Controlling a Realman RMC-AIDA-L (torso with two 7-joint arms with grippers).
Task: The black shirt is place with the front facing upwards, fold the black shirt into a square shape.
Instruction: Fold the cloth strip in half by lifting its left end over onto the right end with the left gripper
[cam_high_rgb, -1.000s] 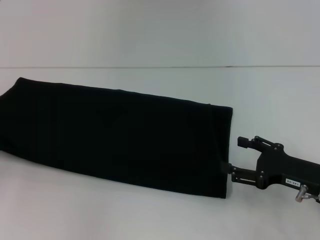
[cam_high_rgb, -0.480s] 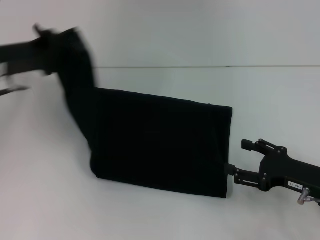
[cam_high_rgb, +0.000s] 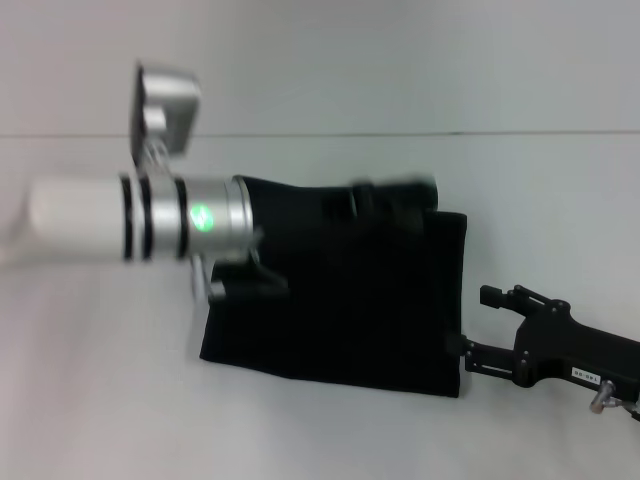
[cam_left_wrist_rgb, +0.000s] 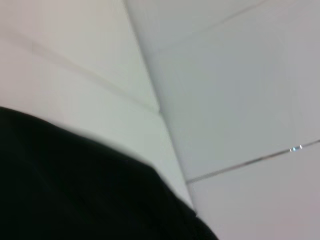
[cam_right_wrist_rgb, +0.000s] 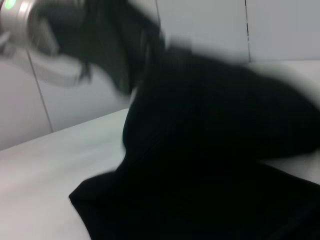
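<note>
Now the left arm has swept across from the far left, carrying the shirt's free end over toward the right edge, so the black shirt (cam_high_rgb: 340, 310) lies on the table (cam_high_rgb: 100, 400) as a near-square. The left claw (cam_high_rgb: 395, 195) appears clamped on that edge. The right claw (cam_high_rgb: 462, 352) sits open at the right corner.

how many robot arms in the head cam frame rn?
2. The left arm reaches across over the black shirt, its gripper above the shirt's far right part. The right gripper sits at the shirt's near right corner.
</note>
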